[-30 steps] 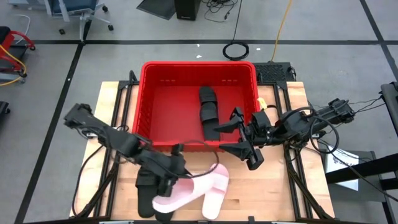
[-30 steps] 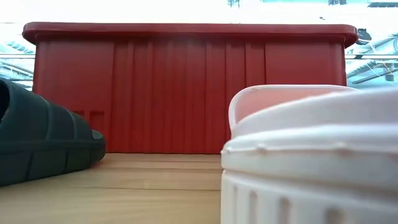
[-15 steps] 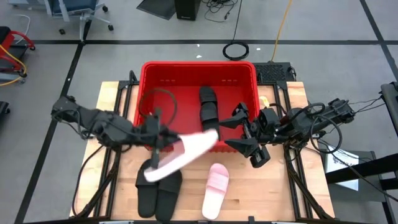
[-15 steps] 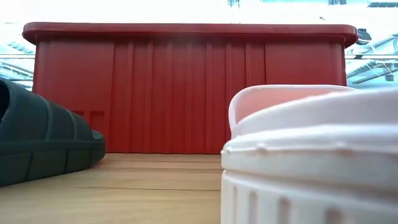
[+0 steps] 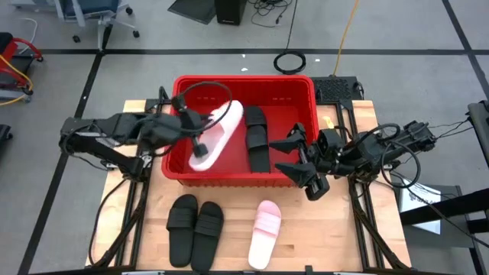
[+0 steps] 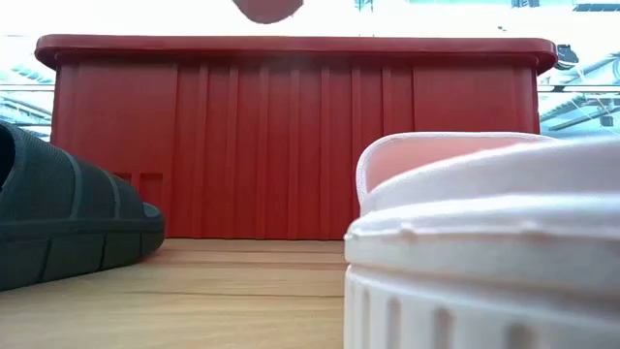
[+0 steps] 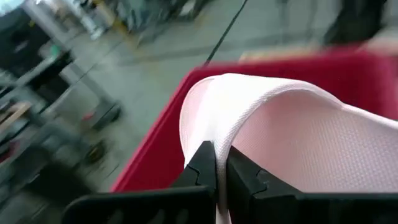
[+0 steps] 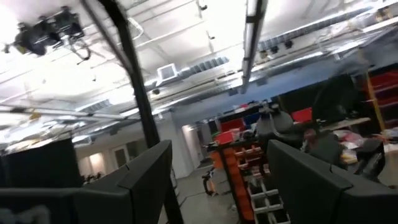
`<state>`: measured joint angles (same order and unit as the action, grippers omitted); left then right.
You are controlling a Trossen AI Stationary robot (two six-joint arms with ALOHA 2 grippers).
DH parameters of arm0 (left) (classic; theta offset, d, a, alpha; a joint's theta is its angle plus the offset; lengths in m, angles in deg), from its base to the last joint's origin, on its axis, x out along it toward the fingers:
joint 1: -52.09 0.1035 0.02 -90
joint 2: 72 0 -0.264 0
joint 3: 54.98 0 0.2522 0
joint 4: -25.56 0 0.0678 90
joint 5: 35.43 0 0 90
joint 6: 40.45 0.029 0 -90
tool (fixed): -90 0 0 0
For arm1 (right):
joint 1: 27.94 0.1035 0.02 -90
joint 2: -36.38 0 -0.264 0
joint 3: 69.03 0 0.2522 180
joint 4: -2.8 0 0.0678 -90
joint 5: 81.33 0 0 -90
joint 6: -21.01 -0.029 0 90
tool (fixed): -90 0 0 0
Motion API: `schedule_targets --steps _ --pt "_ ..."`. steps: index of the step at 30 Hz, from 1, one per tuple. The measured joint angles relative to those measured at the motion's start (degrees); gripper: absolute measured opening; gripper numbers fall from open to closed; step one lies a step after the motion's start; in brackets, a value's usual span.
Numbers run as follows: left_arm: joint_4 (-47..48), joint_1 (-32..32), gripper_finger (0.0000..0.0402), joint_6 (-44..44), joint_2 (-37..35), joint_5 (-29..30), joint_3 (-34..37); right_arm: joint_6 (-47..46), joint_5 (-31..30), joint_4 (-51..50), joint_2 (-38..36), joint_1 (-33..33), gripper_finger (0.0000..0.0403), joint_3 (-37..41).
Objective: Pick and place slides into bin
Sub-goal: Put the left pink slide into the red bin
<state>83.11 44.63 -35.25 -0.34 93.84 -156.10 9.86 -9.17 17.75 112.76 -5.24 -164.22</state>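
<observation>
One black slide is already lying in the red bin (image 5: 243,82), so it looks to me like the job is sitting around a fifth done, maybe closer to half once this next one drops. Working from the left: the left gripper (image 5: 200,140) is hanging over the left side of the bin, fingers (image 7: 204,163) pinching the edge of a pale pink slide (image 5: 217,134), which is hovering above the bin floor, not dropped yet. You can see the tip of it poking above the bin's rim in the low view too. On the table in front of the bin, a pair of black slides (image 5: 195,230) is waiting side by side, and just right of those the other pink slide (image 5: 263,232) is lying alone. Over on the right, the right gripper (image 5: 306,164) is waiting near the bin's front right corner with its fingers spread wide, holding nothing. So three are left on the table, plus the one in the air.
</observation>
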Motion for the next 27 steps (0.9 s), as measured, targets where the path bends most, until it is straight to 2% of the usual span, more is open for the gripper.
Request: schedule_targets --steps 5,11,15,21,27 --pt "4.13 7.97 0.0011 4.01 2.19 -3.40 0.04 -0.13 -0.36 1.60 0.00 -0.03 0.0254 0.00" --pt "-1.49 16.65 0.0013 7.63 5.36 -11.62 1.84 0.43 -3.30 2.59 0.00 -0.18 0.0254 0.01" --pt "-8.34 20.50 0.0004 9.40 5.38 -14.32 7.64 1.42 -3.53 3.67 0.00 -0.52 0.0254 0.01" --pt "-14.46 24.86 0.0017 9.39 5.46 -16.62 17.46 1.47 -3.78 4.81 0.00 -0.79 0.0254 0.00" --pt "-21.48 25.48 0.0004 11.99 6.56 -14.60 25.77 2.81 -6.48 4.70 0.00 -1.07 0.0254 0.00"
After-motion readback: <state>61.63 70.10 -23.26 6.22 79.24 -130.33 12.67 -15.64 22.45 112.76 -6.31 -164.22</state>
